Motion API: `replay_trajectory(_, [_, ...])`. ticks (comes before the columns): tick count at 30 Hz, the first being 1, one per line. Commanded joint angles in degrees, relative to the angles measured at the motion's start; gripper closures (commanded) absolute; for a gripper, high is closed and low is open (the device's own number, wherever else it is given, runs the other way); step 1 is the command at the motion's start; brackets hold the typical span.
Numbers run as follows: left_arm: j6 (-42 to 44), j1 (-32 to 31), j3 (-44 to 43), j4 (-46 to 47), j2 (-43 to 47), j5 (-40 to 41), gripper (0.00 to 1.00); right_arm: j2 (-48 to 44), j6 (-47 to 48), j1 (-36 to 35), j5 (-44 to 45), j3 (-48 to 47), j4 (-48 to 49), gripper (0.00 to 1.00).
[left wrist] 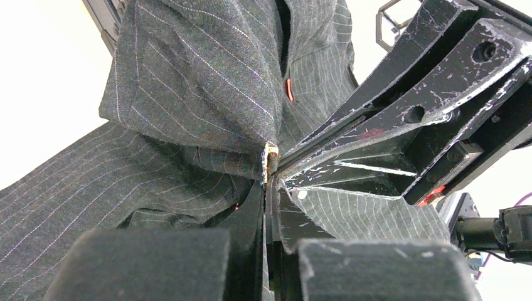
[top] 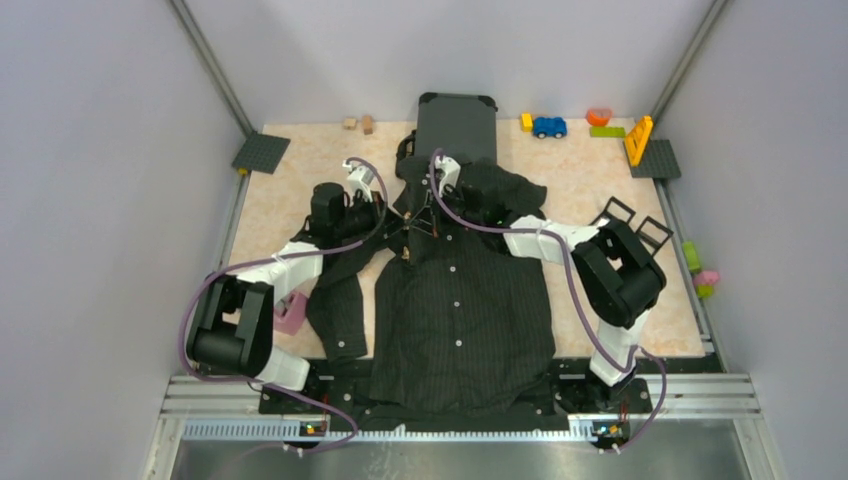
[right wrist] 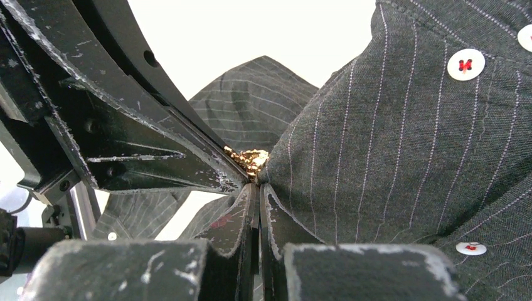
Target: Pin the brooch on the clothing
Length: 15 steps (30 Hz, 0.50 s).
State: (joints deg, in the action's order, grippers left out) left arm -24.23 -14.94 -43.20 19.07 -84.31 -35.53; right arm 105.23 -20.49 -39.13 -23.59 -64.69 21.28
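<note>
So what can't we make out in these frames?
Brooch pin and clasp: both wrist views, buried between the shut left hand, right hand and shirt folds.
Whether the pin is through the cloth: same.
Brooch in top view: too small, under the hands.
Background in wrist views: blown out white.

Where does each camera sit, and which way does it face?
Top external: above and behind the robot, looking down on the shirt on the table; the left arm and right arm show, bases at the bottom.
Left wrist: on the left arm, looking along the shut left gripper at the shirt; own fingers at the bottom.
Right wrist: on the right arm, looking along the shut right gripper at the buttoned front; own fingers at the bottom.
Shared: both wrist views show the gold brooch and the other arm's gripper.
</note>
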Motion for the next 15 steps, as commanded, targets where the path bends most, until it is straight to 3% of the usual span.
replay_trajectory(1, [0.7, -1.6, -2.9, 2.1, -0.1, -7.4, 1.0, 2.1, 1.8, -0.6, -3.6, -5.0, -0.1, 1.0])
replay_trajectory(15, [3.2, -3.6, -2.9, 2.4, 0.4, -12.7, 1.0, 5.8, 2.0, -0.5, -6.2, -9.3, -4.3, 1.0])
